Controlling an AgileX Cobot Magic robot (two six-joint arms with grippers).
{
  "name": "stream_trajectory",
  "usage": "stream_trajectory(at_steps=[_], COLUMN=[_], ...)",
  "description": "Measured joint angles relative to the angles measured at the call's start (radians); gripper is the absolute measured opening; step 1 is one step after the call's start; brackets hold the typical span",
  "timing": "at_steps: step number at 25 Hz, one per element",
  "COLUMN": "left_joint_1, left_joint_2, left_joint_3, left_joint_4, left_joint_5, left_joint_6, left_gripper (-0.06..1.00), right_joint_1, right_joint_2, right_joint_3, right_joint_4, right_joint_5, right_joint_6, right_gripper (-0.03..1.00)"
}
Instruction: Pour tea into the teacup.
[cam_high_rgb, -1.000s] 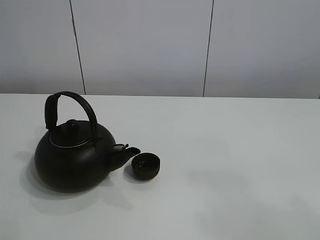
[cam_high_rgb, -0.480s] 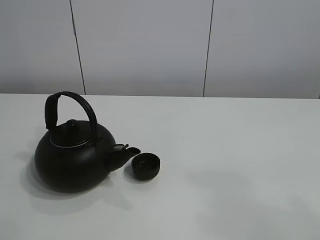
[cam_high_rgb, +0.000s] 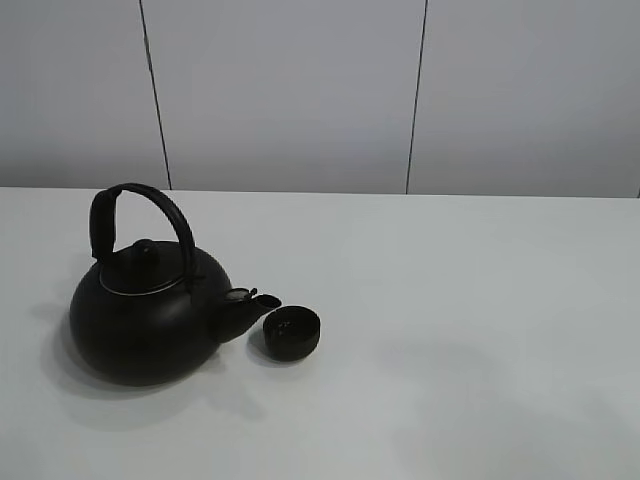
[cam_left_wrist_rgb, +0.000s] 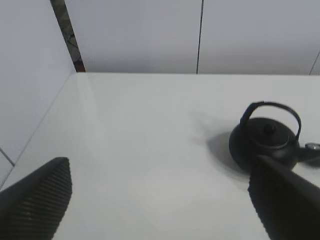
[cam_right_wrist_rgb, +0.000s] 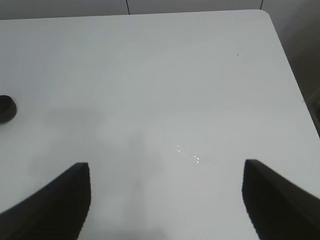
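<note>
Task not begun. Kettle (cam_high_rgb: 145, 310) sits upright on the table (cam_high_rgb: 480, 330), spout just beside the teacup (cam_high_rgb: 292, 333); cup contents unreadable. Left hand (cam_left_wrist_rgb: 160, 200) spread wide, empty, well short of kettle. Right hand (cam_right_wrist_rgb: 165, 200) parted, empty. Grasp, lift, pour all remain.

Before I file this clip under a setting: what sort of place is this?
Probably a lab or test bench, not a kitchen: a bare white table before blank grey wall panels, holding only a black kettle and teacup.
</note>
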Motion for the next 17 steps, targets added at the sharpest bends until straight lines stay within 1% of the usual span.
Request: stream_trajectory(at_steps=[4, 9, 12, 17], left_joint_1=[0.0, 0.0, 0.0, 0.0], left_joint_2=[-0.059, -0.078, -0.078, -0.078], left_joint_3=[0.133, 0.28, 0.361, 0.377], left_joint_4=[-0.029, -0.089, -0.089, -0.089], left_joint_5=[0.03, 0.031, 0.03, -0.007], left_joint_6=[-0.039, -0.075, -0.076, -0.076], left_gripper=[0.69, 0.69, 0.69, 0.69], right_joint_1=[0.0, 0.0, 0.0, 0.0], right_joint_2=[0.0, 0.0, 0.0, 0.0], right_joint_3=[0.0, 0.0, 0.0, 0.0], right_joint_4=[0.0, 0.0, 0.0, 0.0], right_joint_5=[0.0, 0.0, 0.0, 0.001], right_joint_6=[0.0, 0.0, 0.0, 0.0], right_gripper=[0.57, 0.57, 0.57, 0.57])
